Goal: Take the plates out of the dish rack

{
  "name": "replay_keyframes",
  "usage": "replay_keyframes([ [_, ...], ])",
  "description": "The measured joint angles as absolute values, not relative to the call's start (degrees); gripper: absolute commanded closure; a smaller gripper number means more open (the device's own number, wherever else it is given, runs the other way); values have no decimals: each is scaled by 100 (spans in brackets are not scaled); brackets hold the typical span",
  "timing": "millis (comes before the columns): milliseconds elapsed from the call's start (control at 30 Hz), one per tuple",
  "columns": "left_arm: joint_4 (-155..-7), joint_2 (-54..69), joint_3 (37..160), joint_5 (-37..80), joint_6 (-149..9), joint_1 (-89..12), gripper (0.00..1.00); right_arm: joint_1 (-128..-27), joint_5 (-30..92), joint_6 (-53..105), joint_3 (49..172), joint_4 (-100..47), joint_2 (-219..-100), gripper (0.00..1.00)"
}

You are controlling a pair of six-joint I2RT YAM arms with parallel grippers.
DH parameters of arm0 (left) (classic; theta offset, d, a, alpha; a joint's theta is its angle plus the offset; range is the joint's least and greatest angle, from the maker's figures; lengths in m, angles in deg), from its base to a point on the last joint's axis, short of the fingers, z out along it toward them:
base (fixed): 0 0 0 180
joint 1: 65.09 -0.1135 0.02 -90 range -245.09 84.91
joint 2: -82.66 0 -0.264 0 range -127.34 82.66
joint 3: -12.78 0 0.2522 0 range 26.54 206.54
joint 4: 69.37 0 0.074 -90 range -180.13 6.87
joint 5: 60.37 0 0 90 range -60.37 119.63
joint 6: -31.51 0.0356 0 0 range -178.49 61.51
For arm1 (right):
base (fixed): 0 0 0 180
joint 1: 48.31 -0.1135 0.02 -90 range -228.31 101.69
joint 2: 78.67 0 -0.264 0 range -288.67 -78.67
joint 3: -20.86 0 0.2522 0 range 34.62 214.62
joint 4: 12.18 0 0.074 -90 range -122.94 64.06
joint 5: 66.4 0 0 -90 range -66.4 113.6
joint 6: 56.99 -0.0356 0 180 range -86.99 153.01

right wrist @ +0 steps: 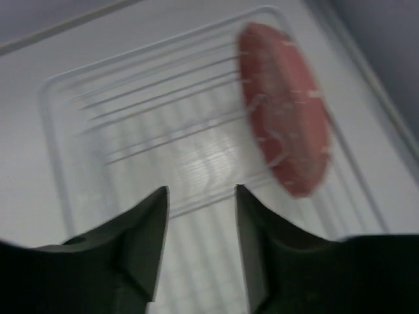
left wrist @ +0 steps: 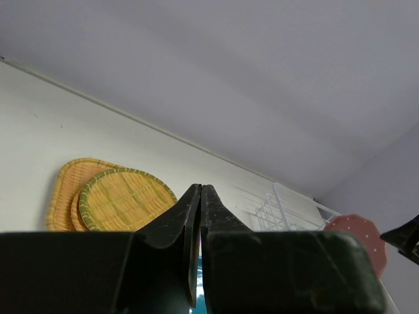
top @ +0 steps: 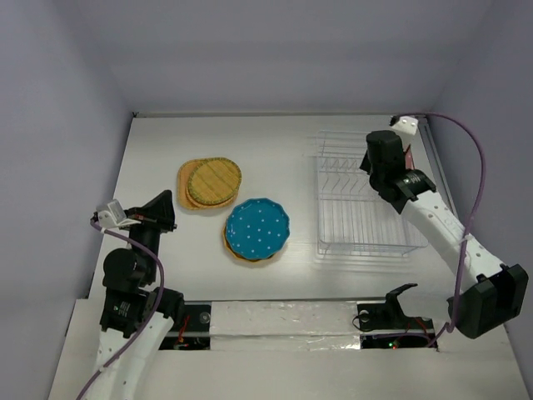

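Note:
The clear dish rack stands at the right of the table. A dotted pink plate stands on edge in its slots at the right side; the left wrist view shows it too. My right gripper hovers open and empty over the rack, left of the pink plate and apart from it; from above it sits here. A yellowish woven round plate lies on the orange-tan rounded square plate. The blue dotted plate lies on a yellow-orange plate. My left gripper is shut and empty.
White walls close the table in on the left, the back and the right. The rack sits near the right wall. In the left wrist view the woven plates lie ahead left and the rack ahead right.

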State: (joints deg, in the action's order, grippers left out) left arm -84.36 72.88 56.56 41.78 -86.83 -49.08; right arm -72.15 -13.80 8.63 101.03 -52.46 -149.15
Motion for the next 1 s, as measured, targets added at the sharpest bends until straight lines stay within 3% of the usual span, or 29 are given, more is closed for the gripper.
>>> replay_keyframes([
  [33, -8441, 7319, 5656, 4180, -8685, -4906, 100, -7038, -1654, 915, 10103, -5410, -14924, 24],
  [67, -8447, 7354, 5656, 4178, -8685, -4906, 100, -6907, -1927, 965, 10109, -5585, -14956, 21],
  [300, -8482, 7430, 5656, 4180, -8683, -4737, 95, -6347, -2799, 1265, 10466, -6435, -15724, 27],
  [533, -8657, 7590, 5656, 4180, -8659, -4676, 91, -6100, -2873, 1549, 10992, -6632, -16862, 45],
  [833, -8736, 7697, 5656, 4180, -8637, -4628, 88, -6096, -3697, 1695, 11469, -6968, -17754, 58],
  [1000, -8738, 7732, 5656, 4182, -8624, -4628, 87, -6096, -3942, 1748, 11482, -7021, -17798, 79],
])
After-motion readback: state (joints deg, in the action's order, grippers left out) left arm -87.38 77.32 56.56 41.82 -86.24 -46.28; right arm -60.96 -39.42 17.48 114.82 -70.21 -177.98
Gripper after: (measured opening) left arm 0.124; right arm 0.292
